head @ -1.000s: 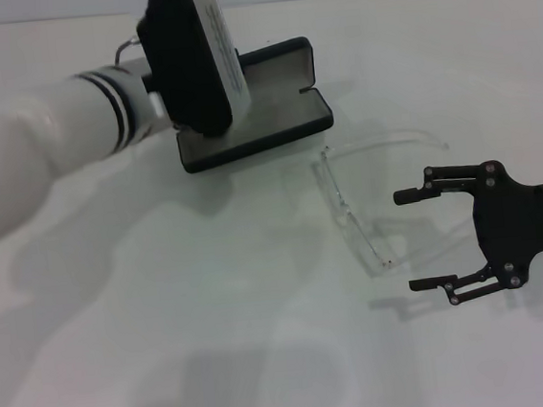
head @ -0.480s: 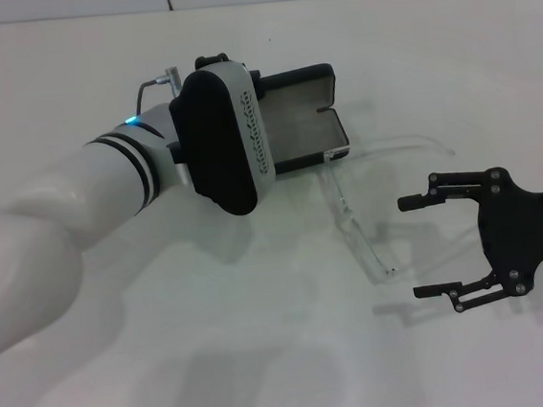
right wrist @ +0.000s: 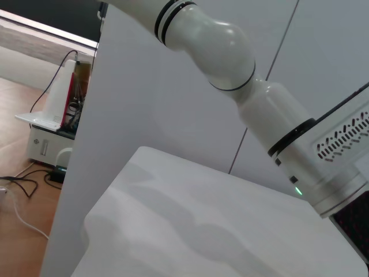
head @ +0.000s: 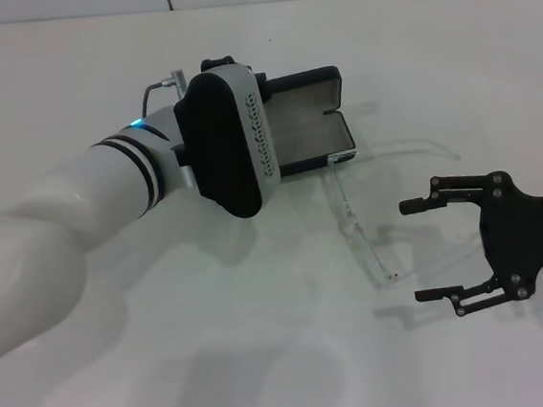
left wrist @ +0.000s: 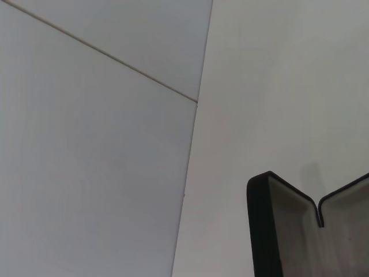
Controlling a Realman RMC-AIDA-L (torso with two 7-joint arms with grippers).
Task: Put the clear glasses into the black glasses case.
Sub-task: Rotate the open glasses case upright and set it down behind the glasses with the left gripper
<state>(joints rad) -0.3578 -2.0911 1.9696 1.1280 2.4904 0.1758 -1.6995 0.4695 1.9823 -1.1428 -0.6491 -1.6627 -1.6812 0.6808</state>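
**A:** Where do the clear glasses (head: 355,217) sit, and why does the case matter to them?

**B:** They lie flat on the white desk (head: 267,358), arms unfolded. One end of the front frame rests just beside the near corner of the black glasses case (head: 307,123). The case stands open with its grey lining up, so the glasses can go straight in once lifted.

**A:** What is the left arm doing there?

**B:** Its wrist housing hangs over the left end of the case and hides most of the left claw. I cannot tell whether that claw is spread or closed, but it appears to touch the case. In the left wrist view only a corner of the open case (left wrist: 288,231) shows. My guess is that the arm is there to steady the case or keep it open.

**A:** And the right claw?

**B:** The right claw (head: 431,250) is spread wide and grips nothing. It hovers well above the desk, to the right of the glasses, fingers pointing at them, with a clear gap between.

**A:** Why spread so wide?

**B:** Probably to straddle the frame. The lens is faint against the white, so aim matters.
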